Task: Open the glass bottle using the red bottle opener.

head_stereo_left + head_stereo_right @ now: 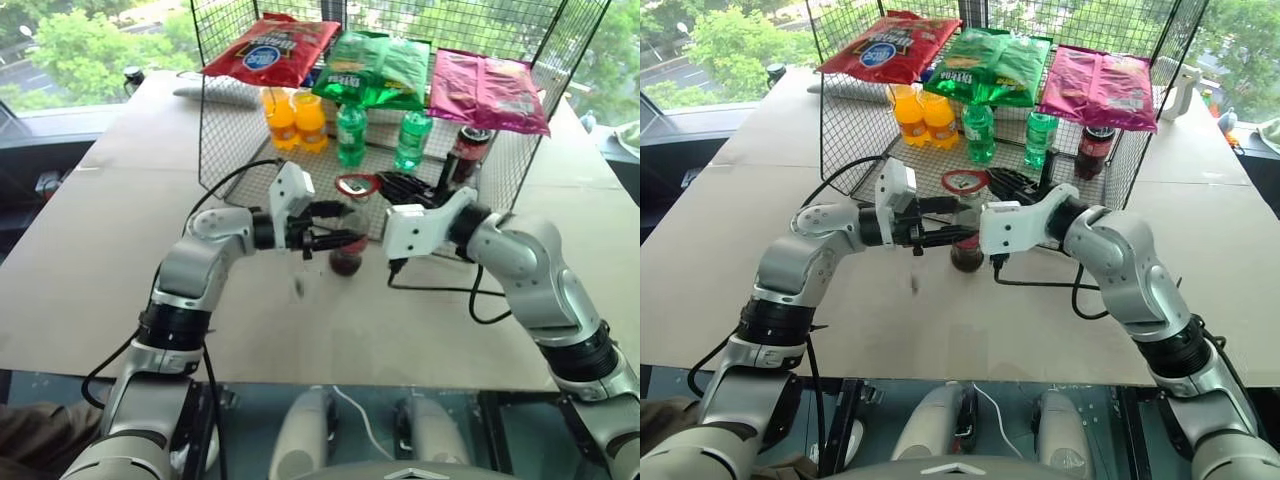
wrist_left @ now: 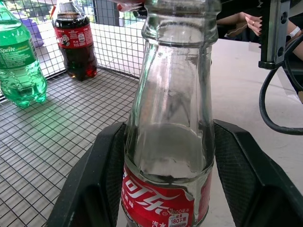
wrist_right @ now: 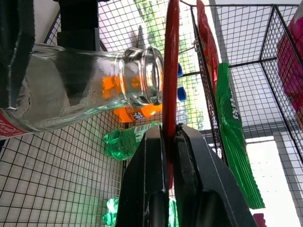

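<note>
Above the desk (image 1: 90, 260), before the wire rack (image 1: 225, 150): glass bottle (image 1: 348, 245) upright, neck up | left hand (image 1: 335, 240) reaches in level, fingers clasping its body | right hand (image 3: 168, 137) clamped tight on red bottle opener (image 1: 357, 186), loop atop the mouth | right wrist view: mouth uncapped.

clear glossy glass bottle (image 2: 170, 118); smooth red bottle opener (image 3: 170, 85); matt black fingers (image 2: 241, 175)
</note>
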You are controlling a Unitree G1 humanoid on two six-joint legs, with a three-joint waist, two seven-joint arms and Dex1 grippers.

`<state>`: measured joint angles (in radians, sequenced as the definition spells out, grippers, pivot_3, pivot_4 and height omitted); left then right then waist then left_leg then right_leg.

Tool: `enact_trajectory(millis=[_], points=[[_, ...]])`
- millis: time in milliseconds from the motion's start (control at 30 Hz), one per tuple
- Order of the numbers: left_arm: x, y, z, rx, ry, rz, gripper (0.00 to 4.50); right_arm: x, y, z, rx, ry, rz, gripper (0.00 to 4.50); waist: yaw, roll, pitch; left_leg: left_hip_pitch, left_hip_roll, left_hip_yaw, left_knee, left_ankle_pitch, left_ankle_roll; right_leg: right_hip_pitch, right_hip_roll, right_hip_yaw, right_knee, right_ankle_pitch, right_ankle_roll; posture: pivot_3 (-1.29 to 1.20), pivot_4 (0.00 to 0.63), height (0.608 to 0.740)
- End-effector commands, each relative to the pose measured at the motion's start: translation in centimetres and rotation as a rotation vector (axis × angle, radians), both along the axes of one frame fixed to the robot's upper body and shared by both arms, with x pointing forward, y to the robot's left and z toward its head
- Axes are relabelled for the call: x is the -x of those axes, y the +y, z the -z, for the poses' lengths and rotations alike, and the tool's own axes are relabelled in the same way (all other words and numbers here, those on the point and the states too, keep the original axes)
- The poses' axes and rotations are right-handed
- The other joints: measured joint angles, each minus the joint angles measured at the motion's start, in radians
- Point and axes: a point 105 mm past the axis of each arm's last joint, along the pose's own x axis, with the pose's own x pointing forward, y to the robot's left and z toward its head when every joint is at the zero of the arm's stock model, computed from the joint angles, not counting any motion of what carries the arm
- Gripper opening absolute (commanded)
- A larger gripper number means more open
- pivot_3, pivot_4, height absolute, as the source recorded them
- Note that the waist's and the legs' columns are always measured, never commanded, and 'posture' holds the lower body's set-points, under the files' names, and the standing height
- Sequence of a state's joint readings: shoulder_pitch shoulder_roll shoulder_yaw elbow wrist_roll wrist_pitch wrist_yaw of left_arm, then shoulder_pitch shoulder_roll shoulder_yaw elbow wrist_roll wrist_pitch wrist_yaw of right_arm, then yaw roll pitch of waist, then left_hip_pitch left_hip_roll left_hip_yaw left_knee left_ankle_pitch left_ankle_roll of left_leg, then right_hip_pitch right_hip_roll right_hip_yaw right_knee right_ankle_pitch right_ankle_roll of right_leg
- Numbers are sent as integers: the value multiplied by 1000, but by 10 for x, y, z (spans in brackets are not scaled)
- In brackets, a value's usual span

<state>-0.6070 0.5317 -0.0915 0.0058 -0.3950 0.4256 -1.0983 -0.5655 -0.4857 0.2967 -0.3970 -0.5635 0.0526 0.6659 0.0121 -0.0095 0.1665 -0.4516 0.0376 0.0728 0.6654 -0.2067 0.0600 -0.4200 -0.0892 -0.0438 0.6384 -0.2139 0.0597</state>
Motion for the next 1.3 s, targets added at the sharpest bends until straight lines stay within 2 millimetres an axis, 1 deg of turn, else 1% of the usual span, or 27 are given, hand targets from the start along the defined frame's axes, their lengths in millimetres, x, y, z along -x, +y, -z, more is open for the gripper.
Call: enact_trajectory(millis=[33,167,233,267,367,400,467,533,633,733,800,933,1167,1267,1300], points=[[-1,3,-7,-17,-54,-27,2171,7,-4,-20,-152,18,8,0,0,0,0,0,0,0,0,0,0,0,0,0,0,0,0,0,150,740],[-1,3,-9,-15,-58,-27,2171,11,-14,-29,-325,121,33,0,1,0,0,-2,0,0,0,0,0,-1,0,0,0,2,-3,0,150,740],[0,3,-9,-14,-60,-28,2171,16,-24,-32,-421,209,52,0,1,0,0,-2,0,0,0,0,0,-2,0,0,0,2,-3,0,150,740],[0,3,-9,-12,-61,-29,2171,19,-32,-30,-500,301,71,0,3,0,0,-2,0,0,0,0,0,-2,0,0,0,2,-3,0,150,740],[3,4,-9,-6,-66,-30,2171,31,-46,-20,-689,546,94,0,2,0,0,-3,0,-1,-1,0,0,-3,0,0,0,2,-3,0,150,740],[4,4,-9,-4,-67,-30,2171,35,-49,-16,-747,634,95,0,1,0,0,-4,0,0,-1,0,0,-3,0,0,0,2,-3,0,150,740],[5,5,-9,-2,-69,-30,2171,42,-51,-11,-800,735,95,0,0,1,0,-4,0,0,-1,0,0,-4,0,0,0,2,-3,0,150,740],[6,5,-10,4,-82,-32,2171,51,-52,1,-866,888,103,0,0,1,0,-4,0,0,-2,0,0,-4,0,0,0,2,-3,0,150,740],[8,7,-9,10,-94,-32,2171,66,-47,30,-945,1155,106,0,1,1,0,-4,0,0,-3,0,0,-5,-1,0,-1,2,-4,0,150,740],[8,8,-9,12,-102,-40,2171,69,-41,52,-1038,1319,85,0,0,1,0,-4,0,0,-6,0,0,-6,-1,0,-3,2,-4,0,150,740],[8,9,-8,9,-104,-41,2171,68,-40,66,-1062,1411,95,0,-2,1,0,-5,0,1,-7,0,0,-7,-1,1,-4,2,-4,0,150,740],[8,10,-7,4,-113,-44,2171,63,-42,97,-1063,1582,172,0,-1,1,0,-6,-1,1,-8,0,0,-7,-1,1,-5,2,-4,0,150,740],[10,12,-6,4,-123,-54,2171,59,-54,128,-1055,1724,293,0,-2,1,0,-6,-1,1,-10,0,0,-8,0,2,-6,2,-4,0,150,740],[10,14,-5,6,-123,-65,2171,60,-57,135,-1036,1755,326,0,-2,1,0,-6,-1,2,-10,0,0,-8,0,2,-6,2,-4,0,150,740],[10,15,-5,8,-123,-70,2171,60,-58,137,-1028,1760,340,383,-2,1,0,-6,-1,2,-10,0,1,-8,0,2,-6,2,-4,0,150,740]])
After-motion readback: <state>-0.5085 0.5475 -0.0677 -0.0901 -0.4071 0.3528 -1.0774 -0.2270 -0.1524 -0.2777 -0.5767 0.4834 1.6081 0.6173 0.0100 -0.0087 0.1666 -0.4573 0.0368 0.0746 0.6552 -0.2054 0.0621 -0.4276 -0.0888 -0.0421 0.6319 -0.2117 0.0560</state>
